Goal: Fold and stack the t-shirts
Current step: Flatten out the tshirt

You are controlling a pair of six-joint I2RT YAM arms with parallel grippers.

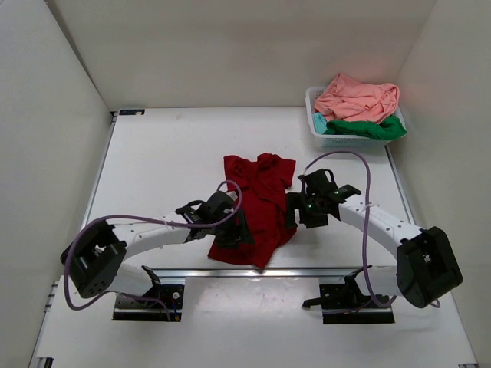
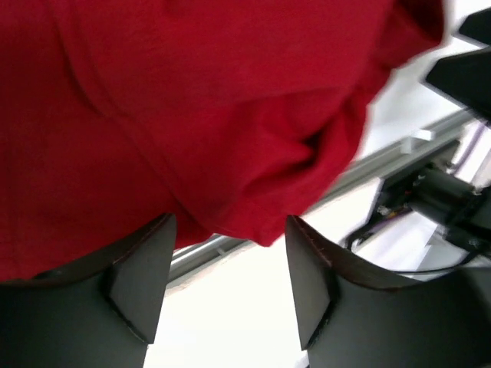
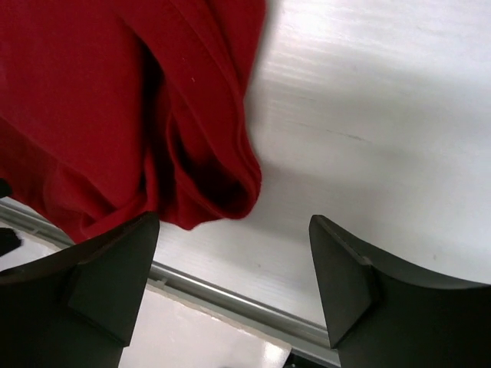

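Dark red t-shirt (image 1: 257,208) lies crumpled mid worktop (image 1: 169,161), near hem close to the front rail (image 1: 192,271). Left jaws at its near-left edge, spread; the cloth edge droops right at the fingertips (image 2: 153,245), the gap between them is bare, no pinch. Right jaws at its right edge, spread, nothing between them; a rolled fold of the shirt lies just beside one finger. Salmon pink t-shirt (image 1: 357,98) and green t-shirt (image 1: 376,129) are heaped in the white lattice basket (image 1: 311,103) at the far right corner, well apart from both arms.
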